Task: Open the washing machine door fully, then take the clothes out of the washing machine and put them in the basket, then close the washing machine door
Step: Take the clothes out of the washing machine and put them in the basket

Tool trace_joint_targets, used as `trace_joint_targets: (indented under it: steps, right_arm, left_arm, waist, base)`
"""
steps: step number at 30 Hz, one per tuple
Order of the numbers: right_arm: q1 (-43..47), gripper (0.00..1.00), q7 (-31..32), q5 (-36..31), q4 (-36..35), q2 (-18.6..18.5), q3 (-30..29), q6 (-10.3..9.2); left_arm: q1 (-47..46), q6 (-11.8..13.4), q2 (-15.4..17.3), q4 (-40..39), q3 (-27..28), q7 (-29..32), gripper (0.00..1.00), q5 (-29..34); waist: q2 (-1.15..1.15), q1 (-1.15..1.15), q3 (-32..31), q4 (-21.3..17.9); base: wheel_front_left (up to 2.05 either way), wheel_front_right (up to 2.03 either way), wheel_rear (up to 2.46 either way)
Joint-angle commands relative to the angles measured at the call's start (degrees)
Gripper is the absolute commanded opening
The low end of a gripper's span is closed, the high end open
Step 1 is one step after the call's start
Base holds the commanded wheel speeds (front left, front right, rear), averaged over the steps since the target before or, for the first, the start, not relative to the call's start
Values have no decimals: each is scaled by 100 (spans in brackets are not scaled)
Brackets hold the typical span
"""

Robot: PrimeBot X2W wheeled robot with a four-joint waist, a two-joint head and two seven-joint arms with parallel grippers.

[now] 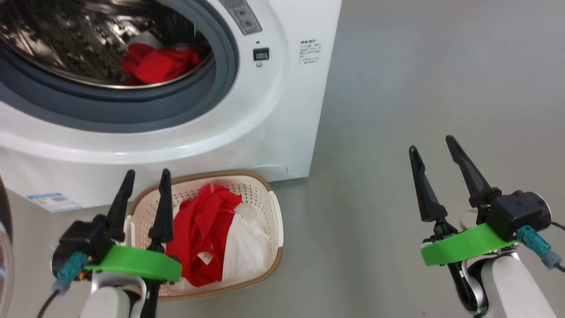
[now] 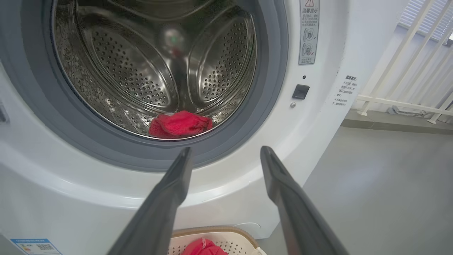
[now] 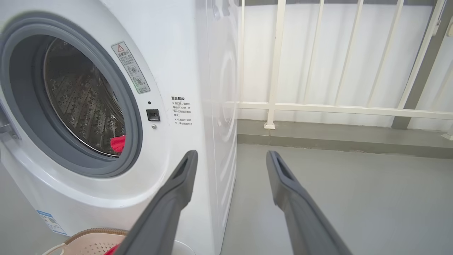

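The washing machine [image 1: 273, 115] stands open, its steel drum bare to view. Red clothes [image 1: 159, 64] lie at the drum's bottom, also seen in the left wrist view [image 2: 180, 124]. On the floor in front sits the basket [image 1: 249, 187], holding red and white clothes [image 1: 207, 229]. A dark curved sliver at the far left edge looks like the washing machine door [image 1: 3, 247], swung wide. My left gripper [image 1: 148, 174] hovers open over the basket's left side, holding nothing, fingers pointing toward the drum [image 2: 226, 150]. To the machine's right, my right gripper [image 1: 431, 145] is open and holds nothing above the floor.
Grey floor [image 1: 419, 79] stretches to the right of the machine. A white railing [image 3: 318, 106] on a low kerb runs behind that floor. The machine's right side panel [image 3: 219, 88] stands just left of my right gripper [image 3: 232, 156].
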Motion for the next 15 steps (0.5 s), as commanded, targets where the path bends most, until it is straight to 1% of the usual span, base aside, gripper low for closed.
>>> trace_joint_targets:
  steps: [1,5,15]
  right_arm:
    - [56,100,-36,-51,-171,5,119,35]
    - [221,100,-36,-132,-258,5,67,35]
    - [729,100,-36,-290,-462,5,-53,35]
  left_arm:
    - [110,49,110,-210,207,-70,100,75]
    - [482,149,172,-571,259,-70,100,204]
    - [1432,450,227,-1323,450,78,100,191]
  waist:
    - [0,0,-259,21]
    - [0,0,-497,-26]
    - [0,0,-1019,-157]
  base:
    - [0,0,0]
    - [0,0,0]
    - [0,0,0]
